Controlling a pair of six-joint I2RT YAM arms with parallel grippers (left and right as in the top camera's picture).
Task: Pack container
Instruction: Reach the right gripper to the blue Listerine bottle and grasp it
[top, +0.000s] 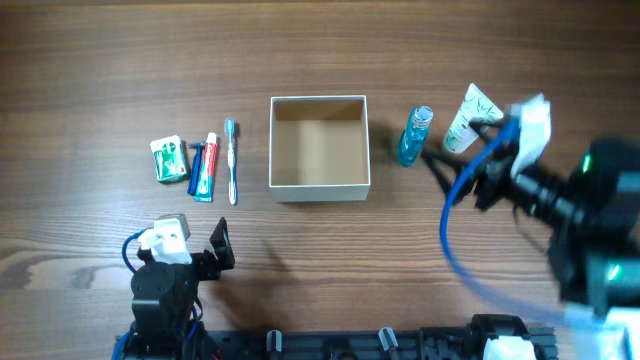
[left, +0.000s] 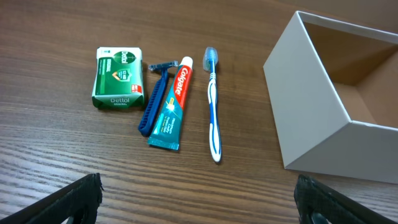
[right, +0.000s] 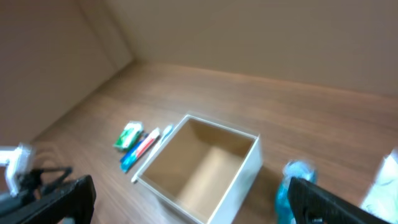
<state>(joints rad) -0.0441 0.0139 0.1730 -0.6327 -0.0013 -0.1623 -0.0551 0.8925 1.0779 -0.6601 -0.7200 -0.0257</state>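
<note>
The container, a square open box with white walls and a tan inside, stands mid-table and is empty; it also shows in the left wrist view and the right wrist view. Left of it lie a green packet, a blue razor, a toothpaste tube and a toothbrush. Right of it stand a blue bottle and a white tube. My left gripper is open and empty, near the front edge. My right gripper is open and empty, raised beside the bottle.
The wood table stretches to the left and back. In the left wrist view the packet, razor, toothpaste and toothbrush lie side by side. The right arm's blue cable loops over the table's right front.
</note>
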